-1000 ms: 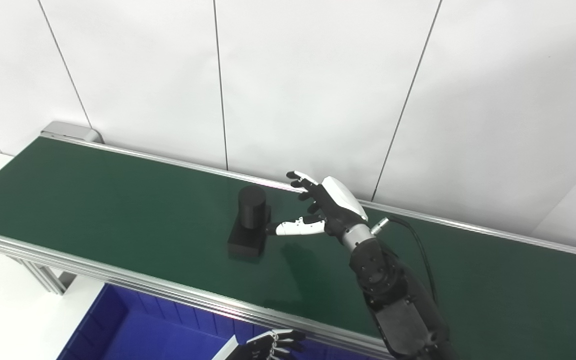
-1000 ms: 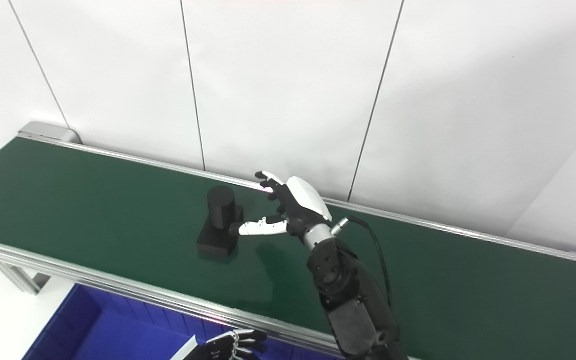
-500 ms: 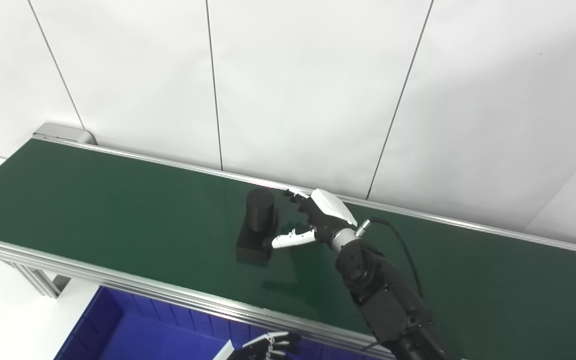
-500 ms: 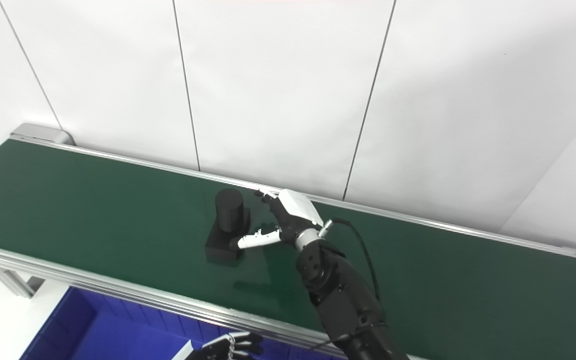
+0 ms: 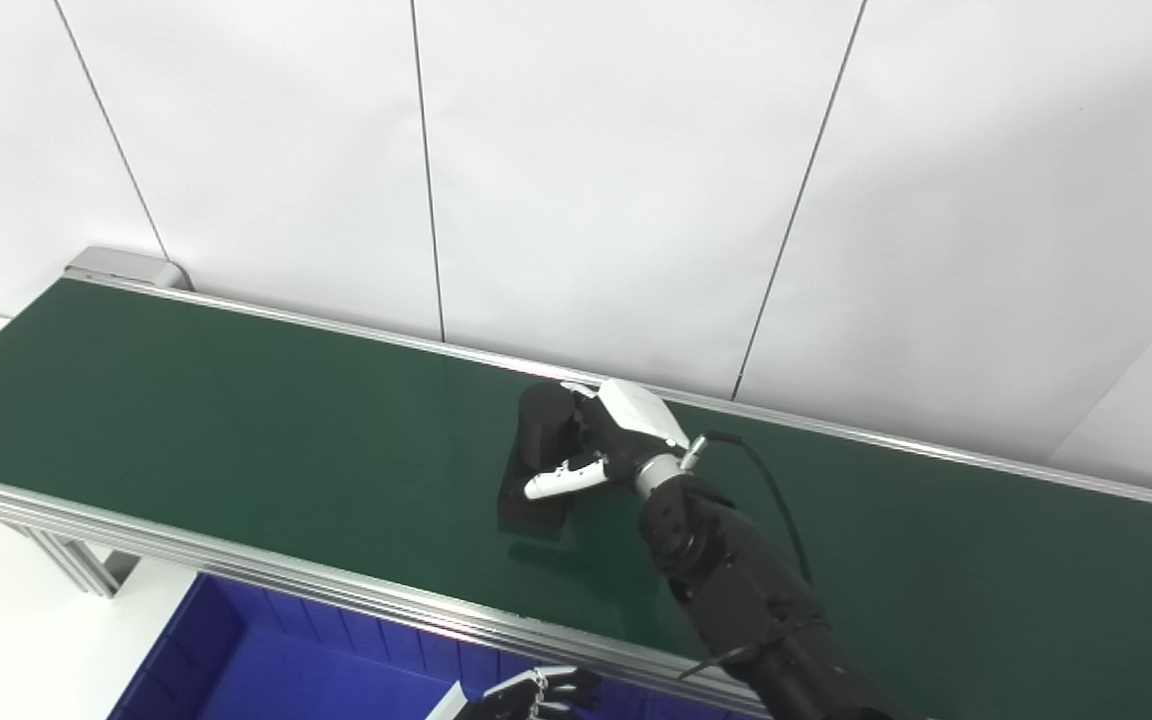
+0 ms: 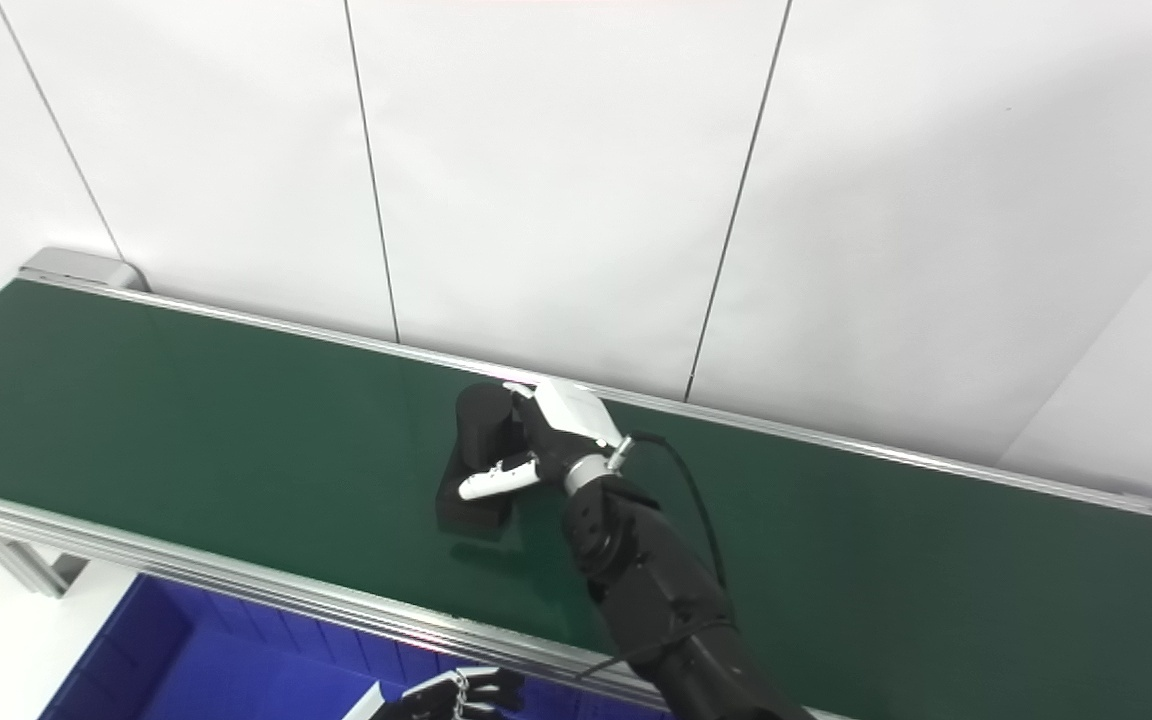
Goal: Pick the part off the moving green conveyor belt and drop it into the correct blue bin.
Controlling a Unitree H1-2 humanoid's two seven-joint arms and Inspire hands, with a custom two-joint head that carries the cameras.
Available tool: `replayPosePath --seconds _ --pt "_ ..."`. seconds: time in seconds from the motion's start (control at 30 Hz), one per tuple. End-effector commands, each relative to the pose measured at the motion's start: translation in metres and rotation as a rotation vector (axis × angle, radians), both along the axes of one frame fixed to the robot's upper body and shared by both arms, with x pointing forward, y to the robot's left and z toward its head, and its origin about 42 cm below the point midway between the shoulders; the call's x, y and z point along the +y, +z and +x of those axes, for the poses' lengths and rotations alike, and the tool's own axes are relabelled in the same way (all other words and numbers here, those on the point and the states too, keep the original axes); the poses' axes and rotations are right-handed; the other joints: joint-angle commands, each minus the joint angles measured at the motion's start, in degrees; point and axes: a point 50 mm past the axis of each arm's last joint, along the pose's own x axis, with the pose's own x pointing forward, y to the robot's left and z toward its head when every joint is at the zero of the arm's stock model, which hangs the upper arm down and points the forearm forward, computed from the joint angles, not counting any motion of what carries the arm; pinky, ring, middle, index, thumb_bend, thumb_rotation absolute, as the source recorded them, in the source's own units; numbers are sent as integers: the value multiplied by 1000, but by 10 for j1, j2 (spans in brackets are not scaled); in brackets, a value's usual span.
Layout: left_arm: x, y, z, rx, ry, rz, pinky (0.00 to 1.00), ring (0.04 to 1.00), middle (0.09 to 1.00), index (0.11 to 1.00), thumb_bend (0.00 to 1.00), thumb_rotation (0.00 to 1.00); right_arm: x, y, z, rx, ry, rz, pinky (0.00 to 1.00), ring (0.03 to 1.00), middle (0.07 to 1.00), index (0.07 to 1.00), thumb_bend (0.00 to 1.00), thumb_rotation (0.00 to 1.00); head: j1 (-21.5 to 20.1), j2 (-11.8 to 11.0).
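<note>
The right hand's fingers [image 5: 591,412] curled around the far side of the black part's [image 5: 534,480] upright cylinder while the white thumb lay across its near face, over the square base. They were wrapped about the cylinder, but whether the grip had fully tightened could not be told. The right hand [image 5: 608,440] sat just right of the part, its arm reaching in from the near right.

To do this step well, I judged that the fingers should close evenly on the cylinder, not the base, and firm up before any lift, tracking the conveyor belt [image 5: 236,420] so the part was not tipped or dragged.

The part stood on the belt near its far rail, roughly mid-length, touching the fingers on its right and far sides. The blue bin [image 5: 236,670] lay below the belt's near edge at the left. The left hand [image 5: 526,695] hung there at the bottom edge, holding nothing, fingers loosely bent but apart.
</note>
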Motion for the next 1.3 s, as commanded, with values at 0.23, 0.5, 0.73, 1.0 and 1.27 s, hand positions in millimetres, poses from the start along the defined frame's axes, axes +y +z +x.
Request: replayPosePath --seconds 0.23,0.5,0.73,1.0,1.27 --pt "5 11 6 -61 6 -25 586 676 757 789 1000 272 28 17 -5 -185 33 222 425 496 491 601 533 25 -3 1" --pt "11 10 10 -59 11 -15 591 678 757 793 1000 238 19 9 -8 -254 -23 273 361 461 564 490 493 0 -11 1" --pt "20 10 13 -52 11 -12 593 684 761 801 999 250 1 6 -13 -321 -47 342 367 465 568 480 491 0 -17 6" --pt "26 13 13 -52 8 -19 604 687 764 806 991 239 -22 8 -24 -326 -94 424 366 441 541 507 492 0 -30 20" --pt "32 22 13 -60 -11 -47 605 704 776 806 991 220 -61 30 -60 -358 -157 556 334 446 559 509 489 0 -50 59"
